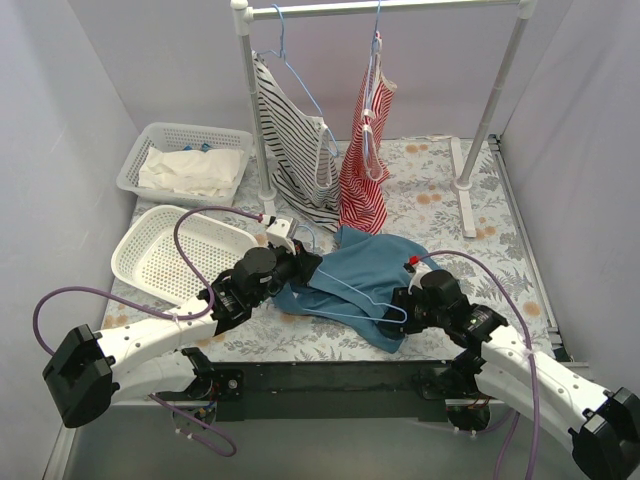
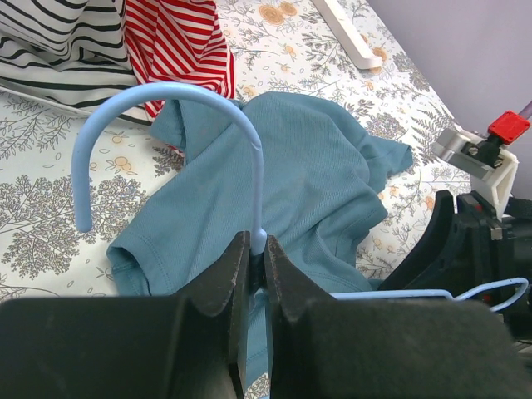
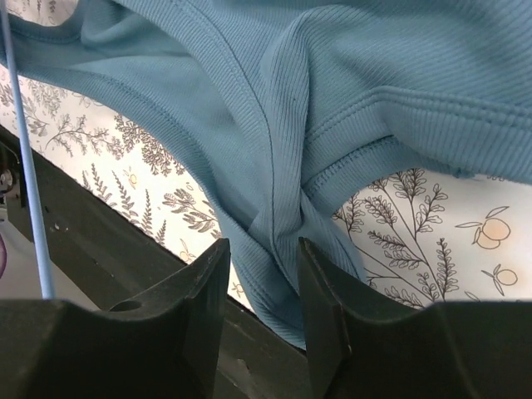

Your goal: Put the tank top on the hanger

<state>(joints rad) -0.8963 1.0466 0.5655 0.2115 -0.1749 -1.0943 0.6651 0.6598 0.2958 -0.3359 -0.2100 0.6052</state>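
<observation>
Dressing is under way: my left end effector (image 2: 258, 248) clamps the hanger (image 2: 258, 195) by its neck, while my right end effector (image 3: 264, 270), narrowly parted, straddles a fold of the tank top (image 3: 399, 66), pinched or not I cannot tell, which I judge must next be drawn over the wire.

Found the teal tank top (image 1: 365, 275) crumpled on the floral table cover (image 1: 440, 215), with the light-blue wire hanger (image 1: 352, 290) held above its near half. Noted the left gripper (image 1: 300, 270) at the tank top's left edge and the right gripper (image 1: 405, 303) at its near right edge, finger positions too obscured to judge. Recorded, beyond the tank top, a black-and-white striped top (image 1: 295, 150) and a red-and-white striped top (image 1: 365, 180) hanging from a white rail (image 1: 400, 8), and, to its left, a white basket (image 1: 165, 255) with a grey basket (image 1: 150, 140) of pale cloth farther off.
</observation>
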